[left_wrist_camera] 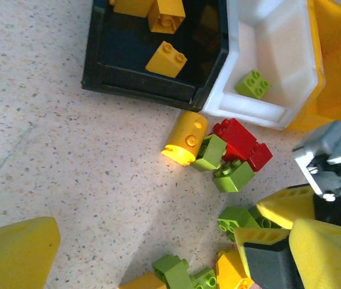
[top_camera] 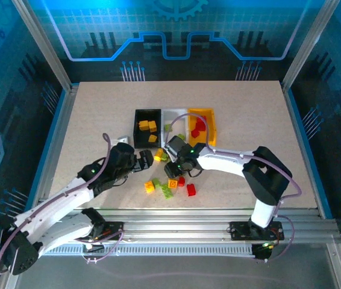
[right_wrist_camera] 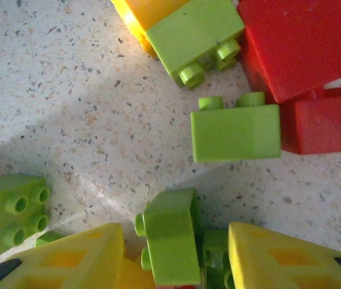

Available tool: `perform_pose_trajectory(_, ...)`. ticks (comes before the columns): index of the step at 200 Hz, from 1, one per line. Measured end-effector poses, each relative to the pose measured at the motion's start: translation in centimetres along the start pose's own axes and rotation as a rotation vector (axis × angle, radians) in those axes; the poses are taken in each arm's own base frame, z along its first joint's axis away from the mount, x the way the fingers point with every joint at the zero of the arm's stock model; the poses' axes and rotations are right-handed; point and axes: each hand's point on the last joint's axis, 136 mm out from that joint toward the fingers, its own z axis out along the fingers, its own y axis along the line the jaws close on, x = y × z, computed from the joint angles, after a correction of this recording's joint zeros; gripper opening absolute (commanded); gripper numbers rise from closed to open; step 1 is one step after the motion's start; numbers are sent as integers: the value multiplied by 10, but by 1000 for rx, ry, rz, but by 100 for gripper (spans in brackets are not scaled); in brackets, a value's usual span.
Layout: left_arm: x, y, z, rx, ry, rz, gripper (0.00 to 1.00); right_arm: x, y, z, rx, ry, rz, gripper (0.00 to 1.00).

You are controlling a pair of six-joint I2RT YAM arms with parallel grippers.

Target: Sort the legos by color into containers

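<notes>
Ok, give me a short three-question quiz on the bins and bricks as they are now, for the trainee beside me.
1. True or false: the black bin holds yellow bricks.
2. The brick in the white bin is: A red, B green, C yellow.
3. Which gripper has a green brick between its fingers?
Key: 1 true; 2 B; 3 the right.

black bin (left_wrist_camera: 140, 84) | white bin (left_wrist_camera: 279, 54) | yellow-orange bin (left_wrist_camera: 339, 54) | legos (left_wrist_camera: 234, 176) red, lime, yellow | table (left_wrist_camera: 68, 156) speckled beige
</notes>
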Motion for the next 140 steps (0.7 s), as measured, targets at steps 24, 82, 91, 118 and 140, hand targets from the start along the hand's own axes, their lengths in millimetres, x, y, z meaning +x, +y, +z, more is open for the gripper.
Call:
perform_pose_trajectory(24,-3,4,-6,-3,-23,-14,99,0,2,6,30,4,-21,44)
perform_pose_trajectory(82,-3,9,-6,-23,-27,-17,99,3,-1,10,95,19,-51,25)
perform_pose_trajectory(91,-2,10,-6,-27,-24,-16,99,2,-1,9,99,14,-49,24)
perform_pose_trajectory(118,-2,10,-6,-30,-22,-15,99,-6,-2,-4,103,-27,-49,23)
perform_pose_trajectory(140,-1,11,-6,-31,-20,-14,99,-24,-1,-34,85,-112,-35,23)
